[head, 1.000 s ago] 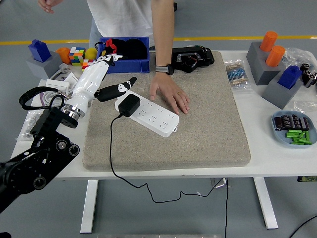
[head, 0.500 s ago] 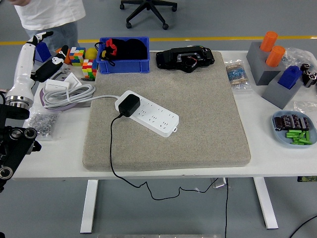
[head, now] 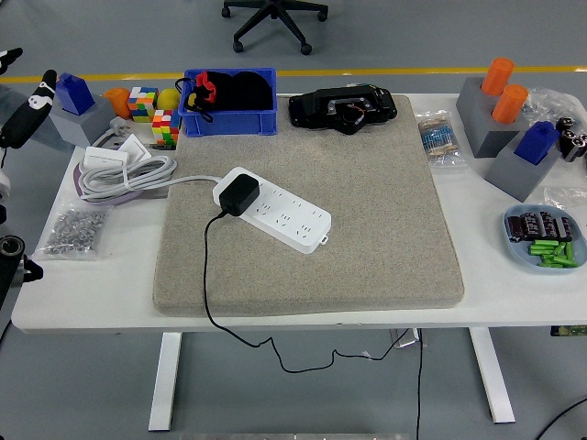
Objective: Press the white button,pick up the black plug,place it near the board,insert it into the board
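On the grey mat, left of centre: white board, lying at a slant, with black plug seated in its left end. Black cord running from plug down over the mat's near edge and hanging below the table. White button not clear enough to pick out on the board.

At far left edge, beyond the table's side: left hand, only partly in frame, a black-and-white finger or two showing; cannot tell whether spread or curled. Holding nothing visible, well apart from the board.

Left of mat: coil of white cable and a bag of small metal parts. At the back: blue bin, colour cubes, black device. At right: grey blocks with orange pegs and a blue piece, plus a dish of green and dark parts.
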You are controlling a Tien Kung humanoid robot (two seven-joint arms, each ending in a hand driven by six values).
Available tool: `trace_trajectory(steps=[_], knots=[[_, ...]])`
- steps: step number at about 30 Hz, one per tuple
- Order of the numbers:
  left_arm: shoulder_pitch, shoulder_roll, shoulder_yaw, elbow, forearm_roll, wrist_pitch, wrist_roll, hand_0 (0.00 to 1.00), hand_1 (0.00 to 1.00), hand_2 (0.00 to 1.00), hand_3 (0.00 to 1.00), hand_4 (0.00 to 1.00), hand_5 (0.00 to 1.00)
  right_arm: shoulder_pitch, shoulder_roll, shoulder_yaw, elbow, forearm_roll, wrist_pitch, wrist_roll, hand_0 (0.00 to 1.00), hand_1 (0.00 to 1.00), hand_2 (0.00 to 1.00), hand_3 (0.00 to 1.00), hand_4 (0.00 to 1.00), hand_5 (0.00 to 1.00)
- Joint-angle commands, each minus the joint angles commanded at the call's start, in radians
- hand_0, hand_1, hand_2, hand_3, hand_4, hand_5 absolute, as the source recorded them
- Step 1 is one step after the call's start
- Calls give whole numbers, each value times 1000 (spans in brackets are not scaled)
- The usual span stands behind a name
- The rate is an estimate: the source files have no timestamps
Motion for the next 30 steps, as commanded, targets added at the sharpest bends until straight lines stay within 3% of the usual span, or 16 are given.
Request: trace_trajectory(steps=[9, 30], knots=[[51, 2, -7, -22, 1, -10, 8, 933, 922, 866, 792, 773, 578, 4, 7, 16, -5, -8, 0, -1, 636, 572, 589, 545, 631, 311], [65, 6, -19, -44, 4, -23, 19, 924, 919, 863, 789, 773, 550, 3, 13, 33, -7, -18, 2, -6, 639, 572, 592, 543, 640, 321]])
